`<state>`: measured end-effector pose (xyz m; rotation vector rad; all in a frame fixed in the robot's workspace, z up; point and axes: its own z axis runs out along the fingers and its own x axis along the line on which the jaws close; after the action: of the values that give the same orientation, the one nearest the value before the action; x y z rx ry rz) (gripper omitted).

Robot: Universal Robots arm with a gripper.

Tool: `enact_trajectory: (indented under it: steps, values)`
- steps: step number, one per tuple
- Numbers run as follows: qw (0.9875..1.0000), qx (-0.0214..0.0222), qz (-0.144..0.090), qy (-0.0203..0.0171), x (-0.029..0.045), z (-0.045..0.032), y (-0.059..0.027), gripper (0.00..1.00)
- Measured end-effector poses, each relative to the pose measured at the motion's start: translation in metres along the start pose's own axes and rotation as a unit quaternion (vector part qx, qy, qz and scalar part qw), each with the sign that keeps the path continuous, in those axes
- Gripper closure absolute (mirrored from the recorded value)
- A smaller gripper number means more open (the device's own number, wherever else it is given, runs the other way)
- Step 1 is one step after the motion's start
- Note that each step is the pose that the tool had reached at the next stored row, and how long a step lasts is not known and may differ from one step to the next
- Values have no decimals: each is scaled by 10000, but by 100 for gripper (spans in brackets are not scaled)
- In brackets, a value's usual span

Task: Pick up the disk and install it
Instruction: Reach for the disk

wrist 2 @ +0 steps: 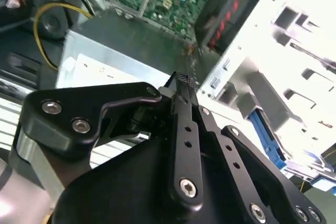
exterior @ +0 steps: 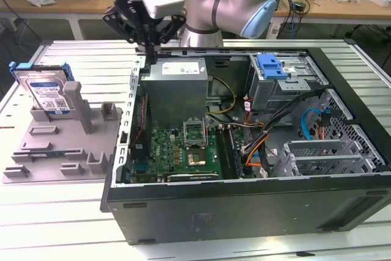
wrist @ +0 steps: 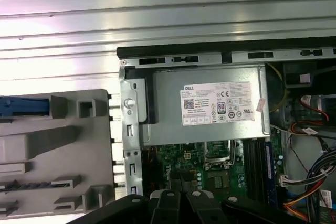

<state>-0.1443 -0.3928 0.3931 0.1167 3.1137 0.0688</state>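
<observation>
The disk (exterior: 49, 93), a silver drive with a white-and-blue label in a blue frame, leans propped on the grey fixture (exterior: 61, 151) at the exterior view's left. In the first wrist view, a strip of the disk's blue frame (wrist: 23, 106) shows at the fixture's edge. My gripper (exterior: 149, 52) hangs above the computer case's wall, over the corner by the grey power supply (exterior: 177, 84), well apart from the disk. Its black fingers (wrist 2: 181, 124) are shut together with nothing between them.
The open computer case (exterior: 244, 206) lies on the slatted metal table (exterior: 79, 59). Inside are the motherboard (exterior: 183, 151), loose cables, and a perforated drive cage topped by a blue clip (exterior: 272, 65). The power supply's white sticker (wrist: 220, 103) shows in the first wrist view.
</observation>
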Motion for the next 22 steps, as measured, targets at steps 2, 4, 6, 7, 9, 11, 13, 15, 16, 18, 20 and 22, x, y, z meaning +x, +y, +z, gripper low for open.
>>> enact_trajectory:
  steps: [2,4,6,7,9,11,13,15,16,18,20,22]
  values:
    - [10000,0,0,0,134,1,59,89]
    - [10000,0,-1,0,274,3,110,89]
    - [10000,0,0,0,473,3,166,89]
    - [10000,0,0,0,516,4,179,89]
    - [10000,0,-1,0,669,4,227,89]
    - [10000,0,-1,1,801,3,272,89]
    - [10000,0,0,1,885,4,301,89]
    - [10000,0,-1,2,964,5,330,89]
    - [10000,0,0,2,1021,6,352,89]
    - [10000,0,-1,2,1127,8,391,89]
    - [10000,0,-1,1,1227,9,428,89]
    - [10000,0,0,2,1305,10,457,89]
